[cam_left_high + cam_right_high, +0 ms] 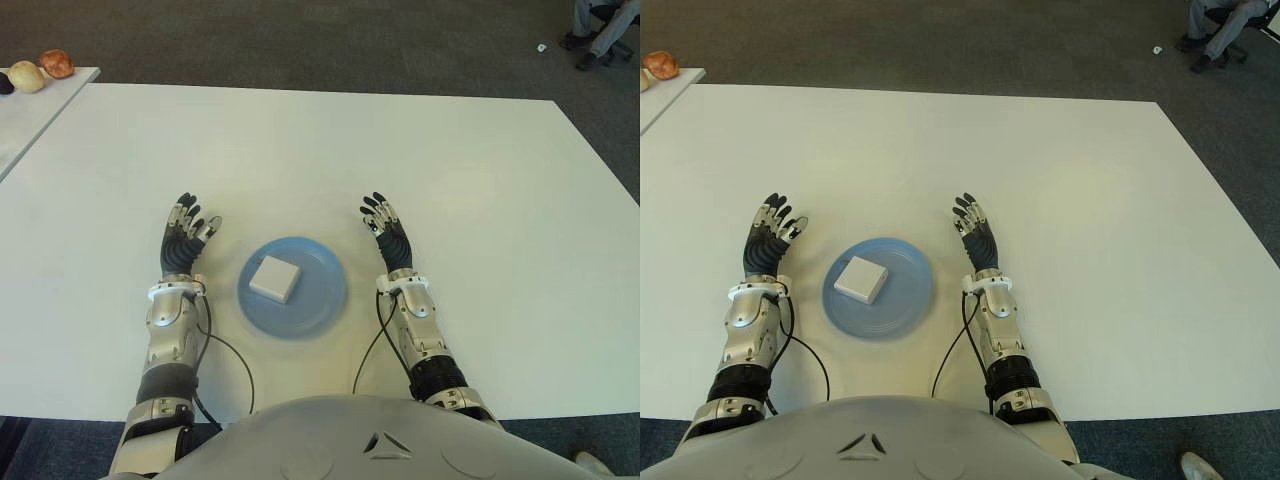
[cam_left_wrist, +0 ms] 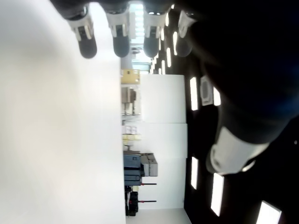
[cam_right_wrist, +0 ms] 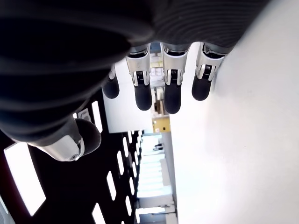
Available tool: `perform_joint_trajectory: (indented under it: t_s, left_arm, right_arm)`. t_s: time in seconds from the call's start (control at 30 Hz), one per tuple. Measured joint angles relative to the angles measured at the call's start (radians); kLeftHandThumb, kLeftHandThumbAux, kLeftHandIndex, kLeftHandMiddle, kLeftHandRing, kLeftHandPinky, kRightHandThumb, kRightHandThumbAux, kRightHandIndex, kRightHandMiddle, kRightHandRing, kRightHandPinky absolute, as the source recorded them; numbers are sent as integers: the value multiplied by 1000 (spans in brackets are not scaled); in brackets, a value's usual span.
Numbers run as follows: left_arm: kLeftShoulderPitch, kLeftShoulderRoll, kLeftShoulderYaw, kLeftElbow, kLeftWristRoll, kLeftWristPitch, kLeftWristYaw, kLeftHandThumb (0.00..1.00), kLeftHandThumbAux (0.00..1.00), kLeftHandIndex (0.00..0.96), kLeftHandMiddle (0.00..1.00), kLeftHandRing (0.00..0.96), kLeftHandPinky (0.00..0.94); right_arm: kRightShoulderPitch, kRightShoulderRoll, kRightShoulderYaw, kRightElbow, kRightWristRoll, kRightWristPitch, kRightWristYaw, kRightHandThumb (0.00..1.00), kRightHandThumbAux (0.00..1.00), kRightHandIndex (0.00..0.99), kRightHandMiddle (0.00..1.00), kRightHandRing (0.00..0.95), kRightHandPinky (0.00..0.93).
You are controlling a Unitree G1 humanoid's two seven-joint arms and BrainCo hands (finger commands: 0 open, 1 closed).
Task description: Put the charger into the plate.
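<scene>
While hands flank plate [image 1: 318,300], charger [image 1: 275,278] inside.

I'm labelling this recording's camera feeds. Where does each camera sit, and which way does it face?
Left eye view: head camera, looking forward and down at the white table; shows both forearms, left hand, right hand, and the charger in the blue plate.
Right eye view: same head, slightly offset; shares that whole scene.
Left wrist view: on the left wrist, looking along its open fingers over the table.
Right wrist view: likewise, right fingers.
</scene>
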Motion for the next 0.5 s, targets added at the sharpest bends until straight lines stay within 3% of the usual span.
perform_joint_trajectory:
  t_s: [0.5]
  left_arm:
    - [-57, -3, -11, 148, -4, -74, -27, 0, 715, 0, 0, 0, 0]
  right_arm:
    - [-54, 1, -24, 94, 5, -53, 11, 0, 506, 36, 134, 119, 102]
